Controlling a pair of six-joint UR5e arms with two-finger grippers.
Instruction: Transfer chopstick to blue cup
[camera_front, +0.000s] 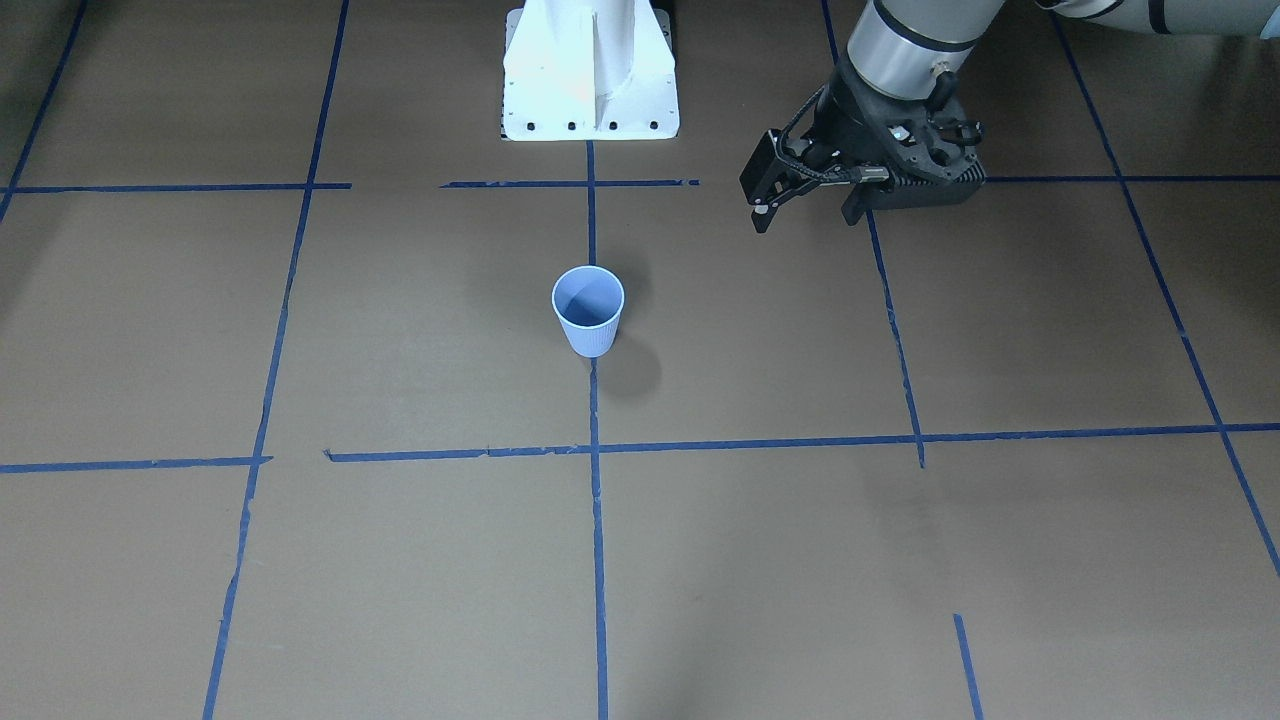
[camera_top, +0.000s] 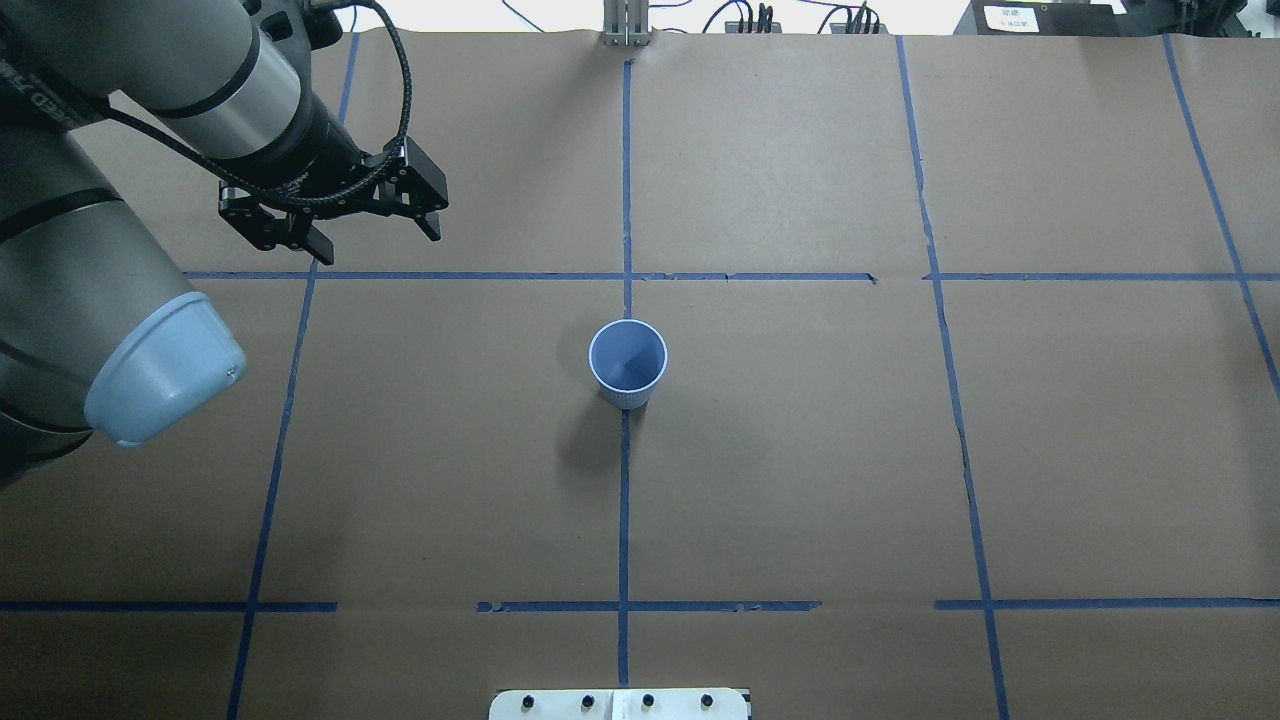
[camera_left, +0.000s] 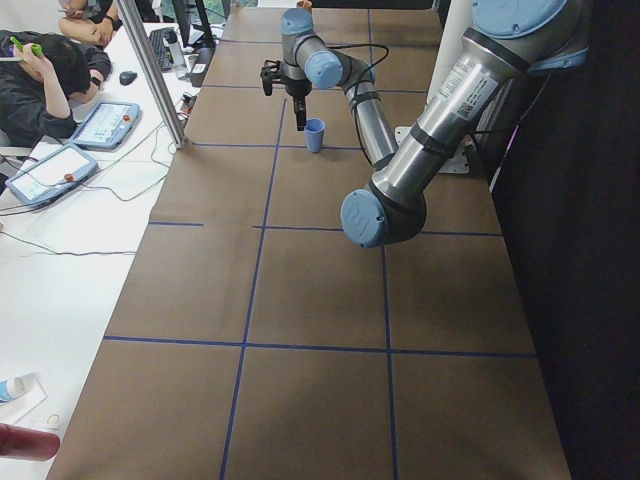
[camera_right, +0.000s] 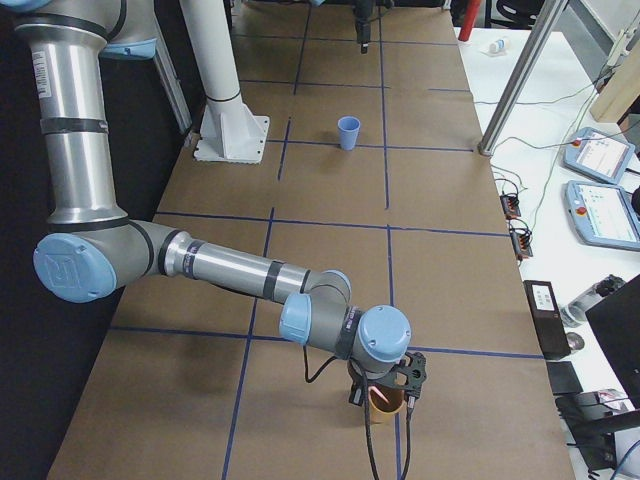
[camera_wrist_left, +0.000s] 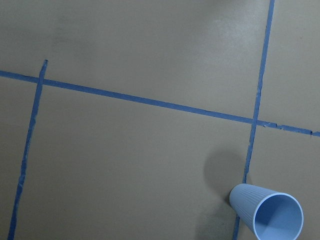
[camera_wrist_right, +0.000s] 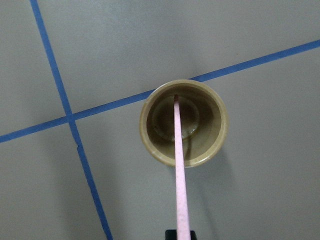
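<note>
The blue cup (camera_top: 627, 362) stands upright and empty at the table's middle; it also shows in the front view (camera_front: 588, 310) and the left wrist view (camera_wrist_left: 267, 215). My left gripper (camera_top: 380, 245) hangs open and empty above the table, left of and beyond the cup. The pink chopstick (camera_wrist_right: 179, 165) shows in the right wrist view and the right view, its far tip down inside a tan cup (camera_wrist_right: 212, 135). My right gripper (camera_wrist_right: 181, 234) is shut on the stick's near end, right above the tan cup (camera_right: 385, 402) at the table's right end.
The white robot base (camera_front: 590, 70) stands at the table's near edge behind the blue cup. Blue tape lines cross the brown paper. A metal pole (camera_right: 520, 80), tablets (camera_right: 600, 215) and cables lie beside the table's far side. A seated person (camera_left: 45, 80) shows there.
</note>
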